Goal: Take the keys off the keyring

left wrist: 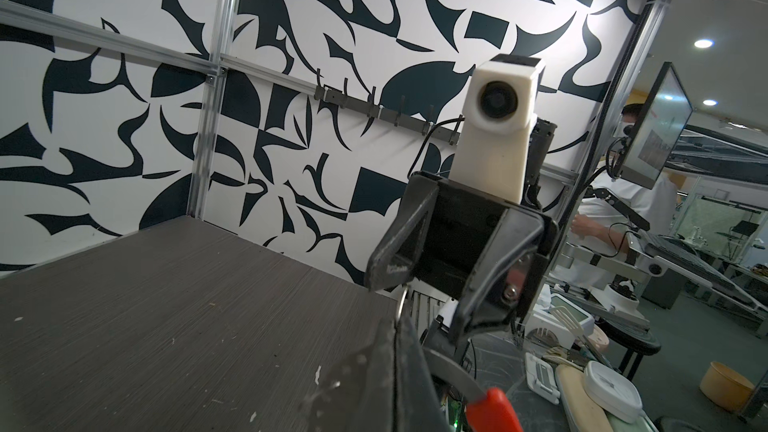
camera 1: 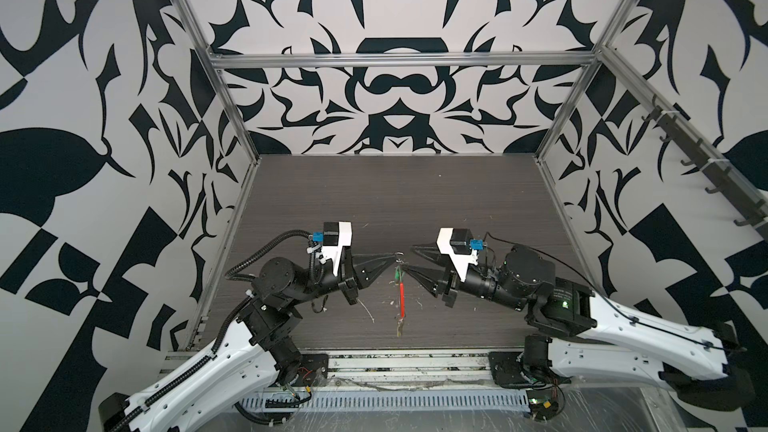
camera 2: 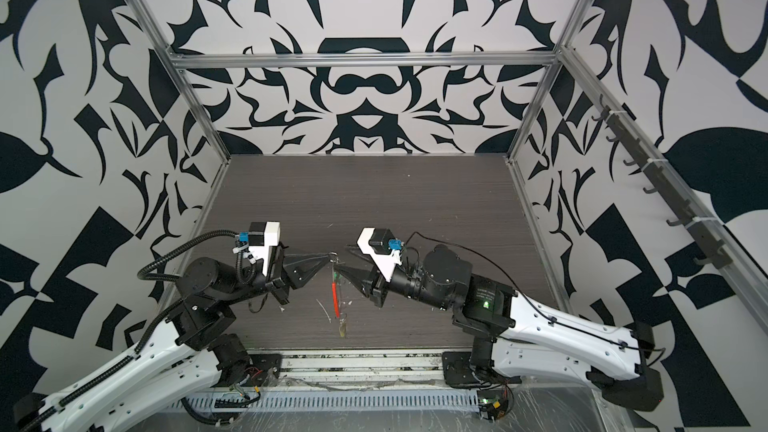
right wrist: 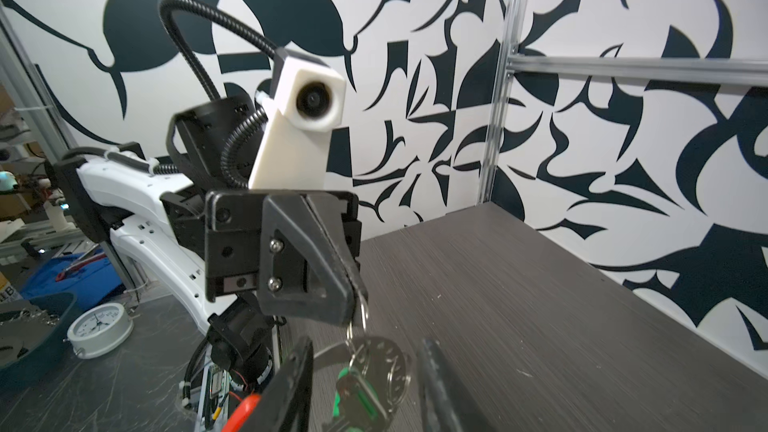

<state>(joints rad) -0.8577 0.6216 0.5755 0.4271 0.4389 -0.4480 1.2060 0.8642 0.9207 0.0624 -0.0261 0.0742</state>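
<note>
Left gripper (camera 1: pixel 393 257) (camera 2: pixel 330 255) (right wrist: pixel 356 305) has its jaws pressed together on the upper end of the keyring (camera 1: pixel 402 297) and holds it in the air above the table (camera 1: pixel 478 209).

Nearest to the front edge of the table, in both top views, is the low end of the hoop. The yellow key (camera 1: pixel 400 328) (camera 2: pixel 343 328) hangs there. It looks very small, and I cannot see if it touches the table.

Behind it comes the red sleeve (camera 2: pixel 334 295) (left wrist: pixel 494 409) of the keyring. In both top views it looks like a straight red line, because the hoop is seen from its edge. In the left wrist view it shows to the right of the closed fingers of the left gripper.

Above the sleeve is the green key (camera 1: pixel 398 273) (right wrist: pixel 357 398). It hangs on small silver rings (right wrist: pixel 388 363) just under the tip of the left gripper.

Right gripper (camera 1: pixel 408 259) (camera 2: pixel 343 260) comes from the opposite side with its jaws apart. In the right wrist view one finger (right wrist: pixel 297 371) stands on each side of the green key. Both fingers are blurred, so I cannot tell if they touch the key. The tips of the two grippers are very near, almost facing each other over the top of the hoop.

Behind them the dark wood-grain table goes on to the black and white patterned wall (camera 1: pixel 395 89).
</note>
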